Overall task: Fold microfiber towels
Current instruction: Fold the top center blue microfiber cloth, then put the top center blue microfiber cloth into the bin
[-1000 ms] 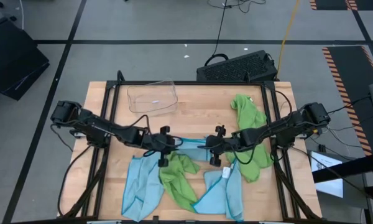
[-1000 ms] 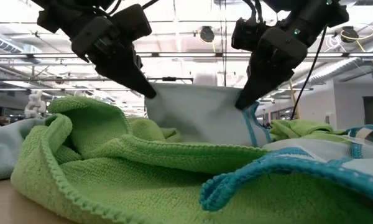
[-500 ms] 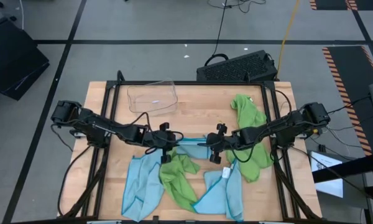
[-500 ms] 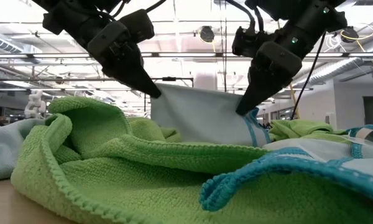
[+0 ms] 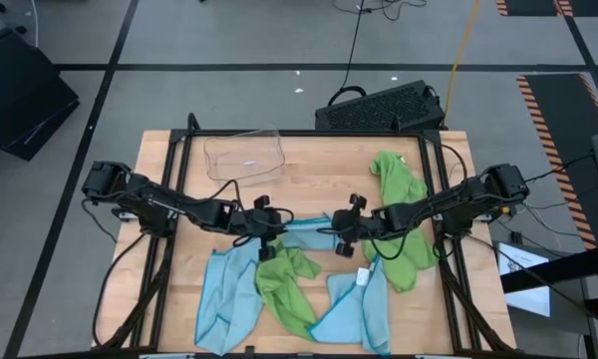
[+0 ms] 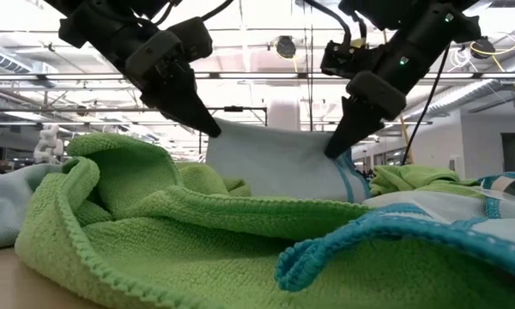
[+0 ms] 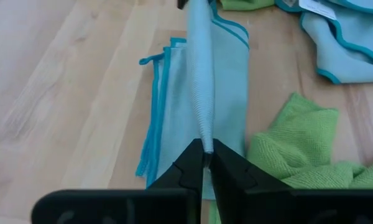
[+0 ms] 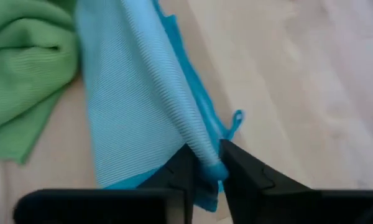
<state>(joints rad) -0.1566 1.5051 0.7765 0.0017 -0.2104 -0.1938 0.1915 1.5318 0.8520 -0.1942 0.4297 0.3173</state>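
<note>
A light blue microfiber towel (image 5: 305, 232) spans between my two grippers at the table's middle. Its lower part lies in folded layers on the wood (image 7: 168, 118), and a raised ridge runs from one gripper to the other. My left gripper (image 5: 270, 225) is shut on the ridge's left end and my right gripper (image 5: 339, 235) on its right end. In front of them lie a crumpled lime green towel (image 5: 284, 284) and two more light blue towels (image 5: 224, 294) (image 5: 361, 307). Another lime green towel (image 5: 399, 194) lies at the far right. My left gripper pinches the raised fold of the light blue towel (image 7: 204, 138) at its left end between both fingers. The fingers slant down from the table's left and lie along the ridge. The fold is held up while the cloth below rests on the table. My right gripper has the ridge's right end (image 8: 202, 152) between its two fingers, which stand slightly apart around the bunched fold. They slant down from the table's right, along the ridge. The towel's top edge (image 6: 309, 137) sags toward this end and its lower part rests on the table.
A clear plastic tray (image 5: 244, 156) stands at the far left of the table. A dark keyboard-like box (image 5: 381, 106) sits beyond the far edge. Bare wood (image 5: 319, 175) lies between the tray and the far green towel.
Both grippers have carried the towel's ridge a little toward the far edge, and the right one has tipped. The light blue towel showed from above about as wide as it does now. Its top edge now sags toward the right gripper.
</note>
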